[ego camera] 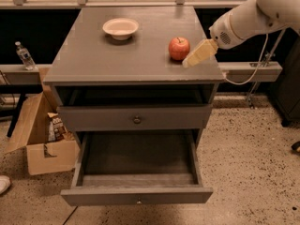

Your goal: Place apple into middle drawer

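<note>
In the camera view, the apple (179, 48) is being borne by the counter (93, 55), sitting upright on the right half of its top and well apart from the bowl (121, 27) at the back left. The end effector (191, 61) is being held just beside the apple, on its right and slightly nearer the counter's front edge. It is being slanted down and leftward from the white arm (243, 20), so that its tip is being aimed at the apple's lower right side. Whether the two are touching cannot be told, but the end effector is released. The apple is thus lying left of the tip and a little behind it, almost along the line of aim, so only a short leftward reach is judged to be needed. Being round, the apple is offering no long axis to be matched. The middle drawer (138, 156) is being shown pulled out, low at the cabinet's front, below and forward of the apple.
</note>
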